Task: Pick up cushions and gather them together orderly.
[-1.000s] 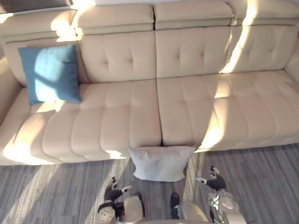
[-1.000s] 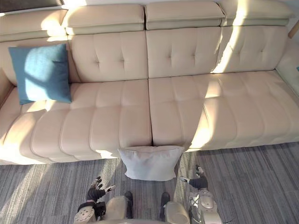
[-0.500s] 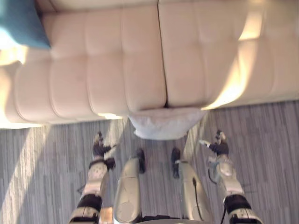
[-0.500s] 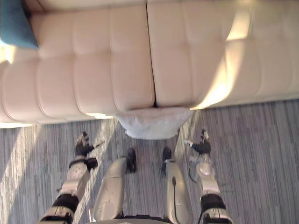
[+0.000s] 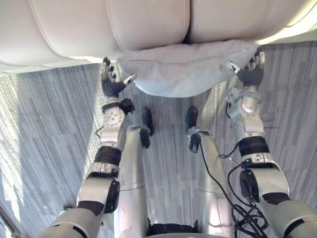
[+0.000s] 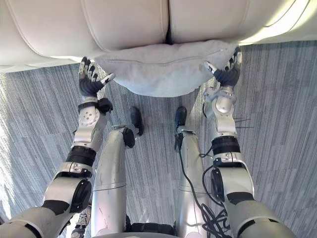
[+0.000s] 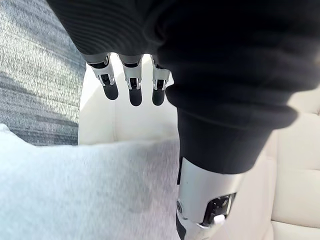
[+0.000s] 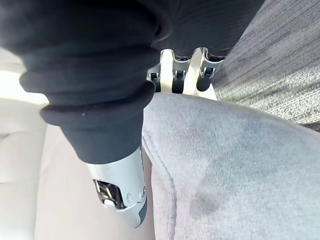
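Against the sofa [image 5: 99, 25] front, a cushion [image 5: 188, 67] is propped on the floor [image 5: 44, 124]. Just before the sofa, the left hand [image 5: 112, 83] and right hand [image 5: 250, 74] are held spread at the cushion's two ends, nothing clasped yet, presumably so it can be squeezed between them and lifted.

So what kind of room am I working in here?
Probably a living room or lounge: a cream upholstered sofa, a pale grey cushion against its front edge, and a grey striped floor below.
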Available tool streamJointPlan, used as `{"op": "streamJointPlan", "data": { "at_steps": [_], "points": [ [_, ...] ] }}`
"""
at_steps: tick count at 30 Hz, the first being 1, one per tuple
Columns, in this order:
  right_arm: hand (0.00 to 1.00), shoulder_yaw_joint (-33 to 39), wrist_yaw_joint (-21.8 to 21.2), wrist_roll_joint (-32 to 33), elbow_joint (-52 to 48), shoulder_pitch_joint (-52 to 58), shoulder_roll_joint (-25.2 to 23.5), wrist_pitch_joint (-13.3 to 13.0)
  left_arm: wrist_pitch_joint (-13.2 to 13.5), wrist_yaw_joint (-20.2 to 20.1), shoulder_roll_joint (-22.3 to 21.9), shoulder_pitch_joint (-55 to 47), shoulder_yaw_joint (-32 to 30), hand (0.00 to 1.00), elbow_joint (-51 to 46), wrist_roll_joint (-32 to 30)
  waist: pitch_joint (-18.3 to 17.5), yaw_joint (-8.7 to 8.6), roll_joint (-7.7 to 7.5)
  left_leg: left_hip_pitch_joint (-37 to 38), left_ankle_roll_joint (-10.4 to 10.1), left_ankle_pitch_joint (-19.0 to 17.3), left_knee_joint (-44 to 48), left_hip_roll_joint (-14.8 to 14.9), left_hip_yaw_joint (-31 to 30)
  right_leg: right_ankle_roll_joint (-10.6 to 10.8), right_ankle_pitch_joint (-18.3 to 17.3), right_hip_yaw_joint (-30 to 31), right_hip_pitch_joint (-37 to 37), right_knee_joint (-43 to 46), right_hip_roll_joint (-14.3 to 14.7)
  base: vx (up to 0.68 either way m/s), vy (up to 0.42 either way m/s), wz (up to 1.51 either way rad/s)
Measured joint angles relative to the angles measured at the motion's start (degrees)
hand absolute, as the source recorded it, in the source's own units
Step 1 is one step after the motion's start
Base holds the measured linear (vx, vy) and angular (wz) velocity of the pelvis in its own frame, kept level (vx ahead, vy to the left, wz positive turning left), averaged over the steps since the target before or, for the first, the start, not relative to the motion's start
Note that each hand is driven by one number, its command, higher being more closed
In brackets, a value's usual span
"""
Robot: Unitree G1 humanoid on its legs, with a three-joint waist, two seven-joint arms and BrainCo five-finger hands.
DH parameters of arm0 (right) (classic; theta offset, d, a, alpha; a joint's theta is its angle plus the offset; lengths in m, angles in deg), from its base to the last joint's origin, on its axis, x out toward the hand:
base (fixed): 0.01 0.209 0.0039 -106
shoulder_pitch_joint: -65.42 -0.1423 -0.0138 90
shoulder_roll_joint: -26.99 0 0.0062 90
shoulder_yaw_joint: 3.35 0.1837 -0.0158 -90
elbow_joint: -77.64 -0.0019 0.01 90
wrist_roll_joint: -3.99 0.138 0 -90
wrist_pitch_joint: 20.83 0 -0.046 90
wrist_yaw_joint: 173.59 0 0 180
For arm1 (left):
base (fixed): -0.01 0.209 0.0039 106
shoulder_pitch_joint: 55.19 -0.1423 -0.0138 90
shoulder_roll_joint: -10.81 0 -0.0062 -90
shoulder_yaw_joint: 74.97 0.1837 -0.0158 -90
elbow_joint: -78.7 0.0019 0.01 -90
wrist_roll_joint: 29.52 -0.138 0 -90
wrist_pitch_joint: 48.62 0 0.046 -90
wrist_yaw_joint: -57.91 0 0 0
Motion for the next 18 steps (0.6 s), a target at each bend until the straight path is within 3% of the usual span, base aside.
{"op": "streamJointPlan", "data": {
  "at_steps": [10, 18],
  "points": [
    [1.0, -1.7, 0.8, -0.1, -1.8, 1.4, -2.0, 0.0, -0.5, 7.4, -1.8, 0.7, 0.8, 1.0, -0.9, 2.5, 0.0, -0.8, 0.04, 2.4, -0.8, 1.9, -1.7, -0.3, -0.8, -0.5, 0.2, -0.8, 2.0, 0.4, -0.1, -0.04, 0.004, 0.07],
    [1.0, -5.6, 0.0, -0.5, -14.2, 13.5, -5.1, -1.7, -0.2, 8.4, -1.7, -5.2, 2.2, 1.0, -16.1, 1.4, -0.2, -1.3, 0.12, 13.3, -2.4, 3.4, -8.1, -0.2, -1.1, -2.3, 1.1, -1.9, 12.8, -5.5, 0.3, -0.05, -0.028, 0.06]
  ]
}}
